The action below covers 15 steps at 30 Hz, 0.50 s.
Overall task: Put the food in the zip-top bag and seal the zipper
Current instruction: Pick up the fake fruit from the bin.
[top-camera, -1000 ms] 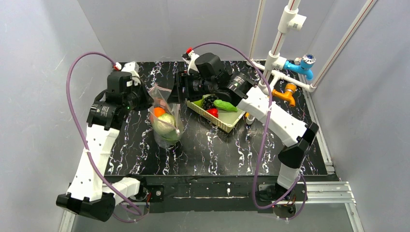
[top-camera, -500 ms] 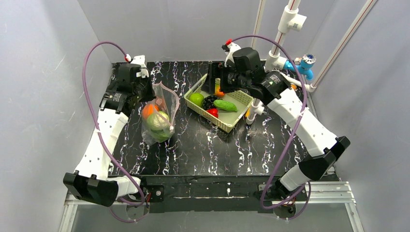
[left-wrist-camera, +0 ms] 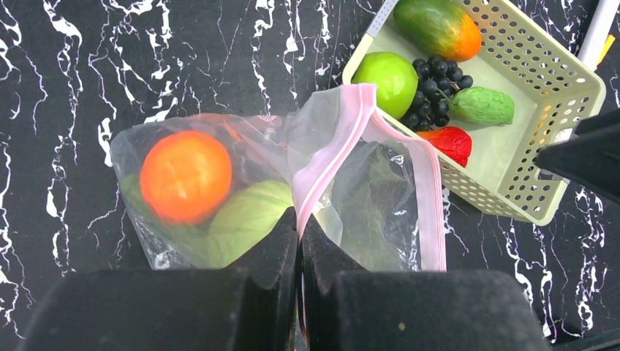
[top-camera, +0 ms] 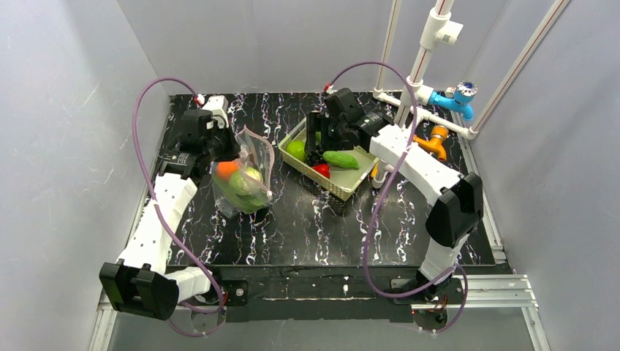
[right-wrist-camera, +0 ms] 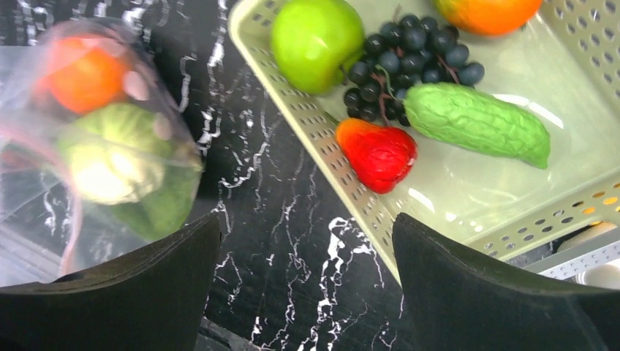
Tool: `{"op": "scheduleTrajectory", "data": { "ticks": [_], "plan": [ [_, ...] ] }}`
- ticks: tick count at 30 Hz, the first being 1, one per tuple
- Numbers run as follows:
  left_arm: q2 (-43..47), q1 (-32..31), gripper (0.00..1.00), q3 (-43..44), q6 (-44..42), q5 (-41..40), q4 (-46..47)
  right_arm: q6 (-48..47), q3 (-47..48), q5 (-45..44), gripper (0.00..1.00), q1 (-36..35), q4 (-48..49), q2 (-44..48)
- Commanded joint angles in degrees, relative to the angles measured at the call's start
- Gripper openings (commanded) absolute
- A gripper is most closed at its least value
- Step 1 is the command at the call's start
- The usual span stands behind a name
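The clear zip-top bag (top-camera: 247, 179) lies on the black marble table, left of centre. It holds an orange (left-wrist-camera: 185, 175), a pale green cabbage (left-wrist-camera: 245, 218) and green leaves (right-wrist-camera: 164, 201). My left gripper (left-wrist-camera: 300, 223) is shut on the pink zipper (left-wrist-camera: 343, 135) at the bag's mouth, which gapes open. My right gripper (right-wrist-camera: 307, 241) is open and empty, hovering over the left edge of the cream basket (right-wrist-camera: 314, 135). In the basket lie a green apple (right-wrist-camera: 316, 40), dark purple grapes (right-wrist-camera: 409, 47), a cucumber (right-wrist-camera: 475, 121), a red piece (right-wrist-camera: 376, 153) and a mango (left-wrist-camera: 439, 25).
White pipework (top-camera: 424, 51) with a blue valve (top-camera: 457, 95) and an orange valve (top-camera: 436, 139) stands at the back right, behind the basket (top-camera: 343, 184). Grey walls close in the left, back and right sides.
My right gripper has pulled away from the bag's mouth to over the basket. My left gripper has moved a little lower, still holding the bag.
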<state>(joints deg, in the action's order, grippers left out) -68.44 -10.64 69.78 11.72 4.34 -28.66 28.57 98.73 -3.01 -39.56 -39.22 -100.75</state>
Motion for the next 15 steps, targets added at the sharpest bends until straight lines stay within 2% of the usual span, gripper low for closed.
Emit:
{"op": "scheduleTrajectory", "data": {
  "ticks": [1,7,9,15],
  "plan": [
    [3.33,0.62,0.00,-1.99,0.92,2.80,3.86,3.92,-0.88,0.72,0.92,2.82,0.76,-3.12],
    [2.48,0.96,0.00,-2.62,1.54,3.56,4.17,-7.37,5.22,4.29,0.97,3.06,3.37,-10.70],
    [2.49,1.05,0.00,-2.78,1.46,3.40,4.26,-10.69,9.36,5.14,0.96,3.09,3.24,-14.04],
    [2.54,1.32,0.00,-2.77,1.63,3.46,4.32,-11.46,19.68,6.18,0.87,3.33,3.21,-22.36]
  ]
}}
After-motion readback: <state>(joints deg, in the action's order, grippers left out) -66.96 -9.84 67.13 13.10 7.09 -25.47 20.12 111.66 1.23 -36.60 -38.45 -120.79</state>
